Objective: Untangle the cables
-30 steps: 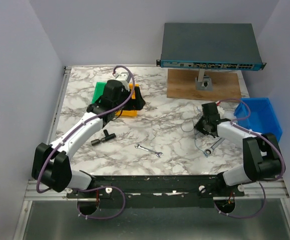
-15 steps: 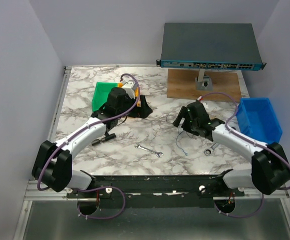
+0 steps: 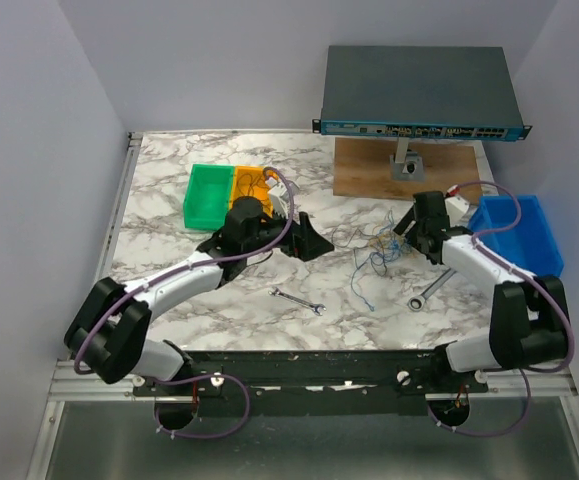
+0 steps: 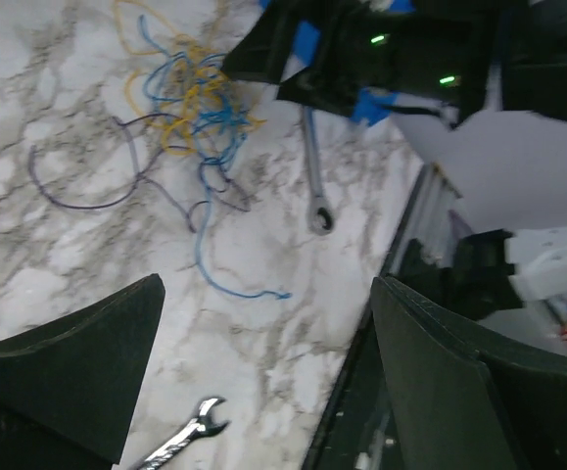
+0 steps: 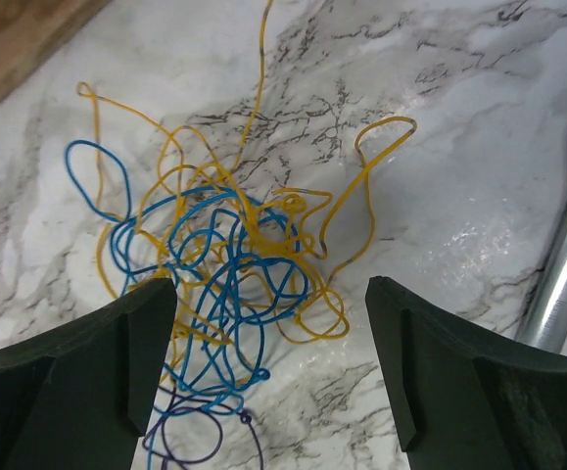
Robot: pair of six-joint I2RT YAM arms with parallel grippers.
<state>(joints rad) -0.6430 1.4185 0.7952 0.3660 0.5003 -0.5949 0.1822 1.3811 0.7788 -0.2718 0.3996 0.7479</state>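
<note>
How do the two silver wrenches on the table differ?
The middle wrench slants down to the right, out in the open; the right wrench slants up to the right, ending by the right arm. The right wrench looks thicker than the middle wrench. Both are silver, flat on the table, on the cables' near side.

Lab: network switch, walled marble table

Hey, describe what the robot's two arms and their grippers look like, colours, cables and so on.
The left arm and right arm both have white link shells with bulky black joint housings. A thin purple hose runs along each, looping loose near the wrist and the base. The left gripper and right gripper are matte black with broad, wedge-shaped fingers. No markings are visible.
</note>
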